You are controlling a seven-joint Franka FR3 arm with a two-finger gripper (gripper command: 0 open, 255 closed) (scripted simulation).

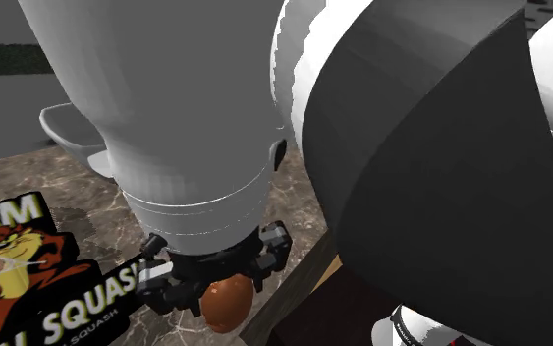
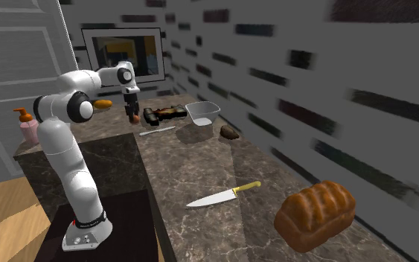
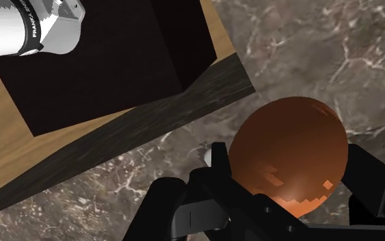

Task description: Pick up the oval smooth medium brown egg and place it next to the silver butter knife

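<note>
The claw (image 2: pixel 132 112) is clamped around the brown egg (image 3: pixel 290 152), which hangs between its fingers above the marble bench (image 2: pixel 200 167) near its edge, so the pick-up looks done. The silver butter knife (image 2: pixel 158 131) lies on the bench a little way off, so I reckon what's left is carrying the egg over and setting it down beside the blade

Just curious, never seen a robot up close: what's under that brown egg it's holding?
The gripper clasps the egg in the air above the marble counter, close to its dark edge. The patch of counter directly beneath is hidden by the egg itself.
</note>
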